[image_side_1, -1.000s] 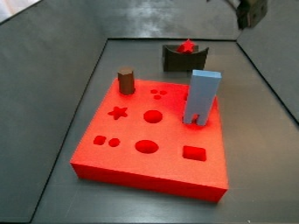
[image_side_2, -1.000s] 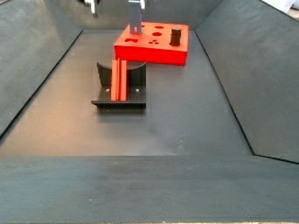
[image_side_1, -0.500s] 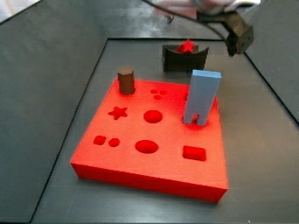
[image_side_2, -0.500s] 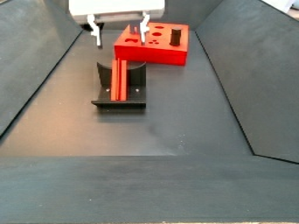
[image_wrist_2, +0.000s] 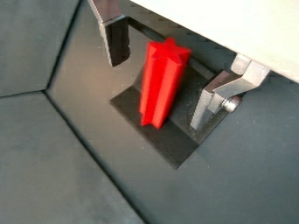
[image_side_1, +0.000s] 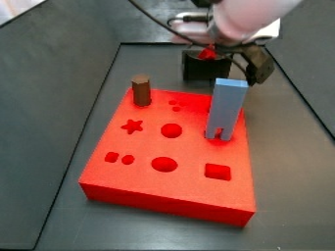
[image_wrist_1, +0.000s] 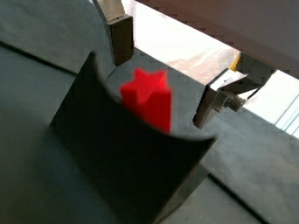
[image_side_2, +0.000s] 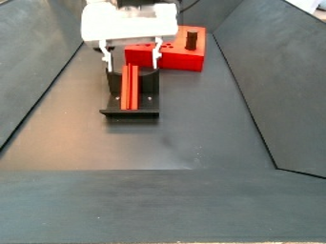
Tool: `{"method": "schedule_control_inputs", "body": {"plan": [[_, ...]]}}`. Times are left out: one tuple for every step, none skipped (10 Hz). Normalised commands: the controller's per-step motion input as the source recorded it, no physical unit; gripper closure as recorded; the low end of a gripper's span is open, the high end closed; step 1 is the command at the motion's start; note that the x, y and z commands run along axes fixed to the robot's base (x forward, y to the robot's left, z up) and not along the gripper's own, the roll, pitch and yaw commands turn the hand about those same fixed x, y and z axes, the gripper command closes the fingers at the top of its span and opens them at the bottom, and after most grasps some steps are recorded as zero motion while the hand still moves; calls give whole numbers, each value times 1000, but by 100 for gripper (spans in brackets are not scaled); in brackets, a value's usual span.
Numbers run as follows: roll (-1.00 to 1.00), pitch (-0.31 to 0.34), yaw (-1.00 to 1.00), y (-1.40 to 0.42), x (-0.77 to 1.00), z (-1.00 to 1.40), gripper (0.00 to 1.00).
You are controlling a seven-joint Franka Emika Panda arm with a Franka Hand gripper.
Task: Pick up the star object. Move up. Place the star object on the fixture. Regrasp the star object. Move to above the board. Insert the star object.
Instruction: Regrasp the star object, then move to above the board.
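The gripper point(image_wrist_2: 163, 83) hangs low over the fixture point(image_side_2: 130, 103), its fingers point(image_wrist_2: 114, 39) spread apart, one on each side of the star point(image_wrist_2: 163, 79) without touching it. In a wrist view the star point(image_wrist_1: 149, 95) lies along the fixture's point(image_wrist_1: 105, 140) notch, its star-shaped end showing. In a side view the gripper point(image_side_2: 129, 59) sits at the fixture's far end, with the star point(image_side_2: 132, 82) lying lengthwise below; the board point(image_side_2: 178, 51) is at 3 o'clock from it. In a side view the arm partly hides the fixture point(image_side_1: 199, 67), and the board point(image_side_1: 164, 162) carries a brown peg point(image_side_1: 140, 91) and a blue post point(image_side_1: 226, 110).
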Motion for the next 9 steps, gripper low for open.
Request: {"method": "schedule_control_inputs", "body": {"plan": [[65, 20, 14, 2, 85, -543, 0], [64, 13, 29, -1, 75, -367, 0], [61, 12, 36, -1, 74, -277, 0], [0, 0, 0, 0, 0, 0, 100], [329, -43, 102, -45, -11, 1000, 100], [318, -45, 97, -47, -12, 1000, 100], [232, -58, 69, -48, -13, 1000, 100], [161, -67, 45, -44, -14, 1000, 100], [101, -70, 17, -42, -17, 1000, 100]]}}
